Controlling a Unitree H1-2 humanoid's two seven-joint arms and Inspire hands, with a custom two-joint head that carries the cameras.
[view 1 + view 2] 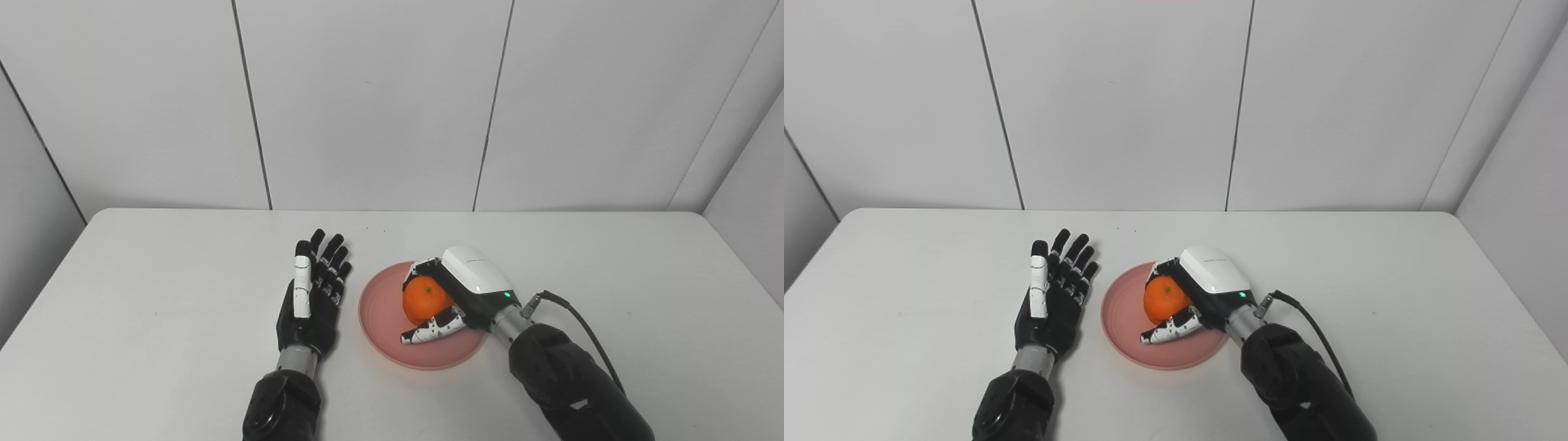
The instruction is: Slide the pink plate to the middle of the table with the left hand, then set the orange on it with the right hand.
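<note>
Left eye view: right hand (456, 294) grips orange (424, 299) over pink plate (383, 312); left hand (312, 294) beside it, spread empty

The white table (153, 343) lies bare across the left third and the far right of the frame. The middle is crowded: the left hand (312, 294), fingers spread, lies just left of the pink plate (383, 318), leaving only a narrow gap. The right hand (456, 294), wrapped around the orange (422, 298), covers the plate's right half.

Orange (424, 298): bright orange, small green stem spot. Plate (383, 306): plain pink. Table (153, 294): white, unpatterned. Left hand (312, 294): black with one white strip. Right hand (465, 288): white shell, black-and-white fingers. Wall (367, 104): pale grey panels, dark seams.
</note>
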